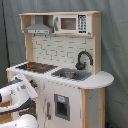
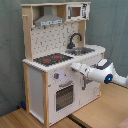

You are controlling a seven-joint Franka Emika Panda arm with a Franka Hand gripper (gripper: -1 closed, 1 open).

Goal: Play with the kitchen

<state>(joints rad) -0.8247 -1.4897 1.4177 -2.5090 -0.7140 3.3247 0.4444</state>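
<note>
Currently arm's fingers (image 2: 75, 66) sit at the kitchen (image 2: 50, 75) front panel just below the hob (image 2: 52, 59); finger opening can't be told.

The kitchen (image 1: 70, 75) stands upright in both exterior views, a white toy unit with light-wood side panels and top frame. Its worktop carries a black hob (image 1: 36, 66) with two red rings on the first exterior view's left, and a silver sink (image 1: 70, 74) beside it with a black curved faucet (image 1: 83, 60) at the rear. The back wall is a white panel with a brick-like pattern in the first exterior view. A grey hood (image 2: 49, 21) sits above the hob; a microwave-style box (image 1: 72, 23) occupies the upper shelf. The oven door (image 2: 64, 95), with a dark window, is closed.
</note>
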